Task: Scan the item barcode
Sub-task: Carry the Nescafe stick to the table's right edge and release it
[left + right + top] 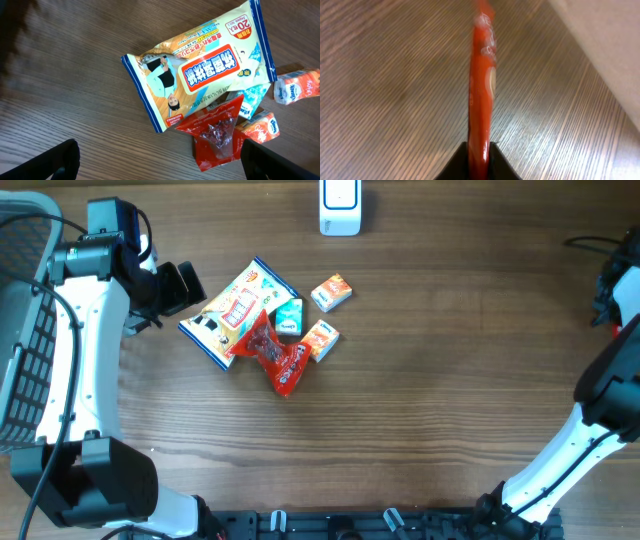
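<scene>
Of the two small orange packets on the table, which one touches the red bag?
The orange packet nearer the robot, at the pile's right edge: it lies against the red bag. The other orange packet lies apart from it, nearer the white scanner.

Wooden table (450,380) bears wipes pack (228,315), red snack bag (282,362), small cartons (331,293); white scanner (340,205).

— Are the two arms alike?
— Seems so: left arm (100,360) and right arm (560,455) have white links with chunky black joints. A thin black cable (72,395) runs along the left; the left gripper (192,292) is all black.
</scene>
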You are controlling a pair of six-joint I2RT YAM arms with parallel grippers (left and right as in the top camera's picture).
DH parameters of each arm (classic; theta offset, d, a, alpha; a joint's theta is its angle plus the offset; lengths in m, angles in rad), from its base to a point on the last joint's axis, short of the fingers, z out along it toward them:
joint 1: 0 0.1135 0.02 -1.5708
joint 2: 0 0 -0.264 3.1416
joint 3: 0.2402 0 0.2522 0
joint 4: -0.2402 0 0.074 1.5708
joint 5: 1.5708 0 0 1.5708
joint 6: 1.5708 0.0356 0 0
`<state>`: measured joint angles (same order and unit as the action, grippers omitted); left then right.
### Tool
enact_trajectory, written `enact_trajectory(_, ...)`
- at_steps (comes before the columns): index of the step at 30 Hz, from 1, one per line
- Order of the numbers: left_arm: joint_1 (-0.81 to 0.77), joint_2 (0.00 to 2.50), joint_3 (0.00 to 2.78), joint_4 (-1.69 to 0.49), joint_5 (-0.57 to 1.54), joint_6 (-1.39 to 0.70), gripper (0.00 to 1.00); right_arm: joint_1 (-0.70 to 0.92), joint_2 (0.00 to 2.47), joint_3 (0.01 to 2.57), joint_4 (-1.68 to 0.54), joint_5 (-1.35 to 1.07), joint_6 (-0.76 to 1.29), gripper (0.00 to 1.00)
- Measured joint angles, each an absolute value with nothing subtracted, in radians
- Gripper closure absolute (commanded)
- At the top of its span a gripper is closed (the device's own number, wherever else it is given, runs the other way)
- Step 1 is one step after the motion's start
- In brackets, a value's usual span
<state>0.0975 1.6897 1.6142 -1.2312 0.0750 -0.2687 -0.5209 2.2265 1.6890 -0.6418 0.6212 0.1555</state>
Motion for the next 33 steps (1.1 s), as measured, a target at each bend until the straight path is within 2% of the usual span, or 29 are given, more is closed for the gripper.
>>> enact_trajectory(2, 0.097, 1.69, 1.615, -1.231, 0.075, -0.269, 0.0, -0.527, 2.226, 1.689, -0.62, 0.617, 0.142, 0.14)
enact_trajectory(3, 0.097, 1.689, 1.615, -1.231, 0.075, -0.269, 0.0, -0.529, 2.226, 1.689, -0.617, 0.611, 0.136, 0.12)
enact_trajectory(13, 0.097, 1.69, 1.614, -1.231, 0.075, -0.269, 0.0, -0.529, 2.226, 1.692, -0.654, 0.547, 0.108, 0.12)
enact_trajectory(17, 0.097, 1.69, 1.615, -1.231, 0.075, -0.269, 0.0, -0.527, 2.225, 1.752, -0.728, 0.387, 0.108, 0.13)
enact_trajectory(21, 0.097, 1.69, 1.614, -1.232, 0.075, -0.269, 0.0, -0.493, 2.136, 1.827, -0.748, 0.117, 0.108, 0.12)
enact_trajectory(27, 0.097, 1.69, 1.615, -1.231, 0.075, -0.269, 0.0, -0.319, 1.897, 1.87, -0.764, -0.162, 0.108, 0.1)
enact_trajectory(33, 0.097, 1.689, 1.615, -1.231, 0.075, -0.269, 0.0, -0.072, 1.827, 1.884, -0.848, -0.307, 0.146, 0.05)
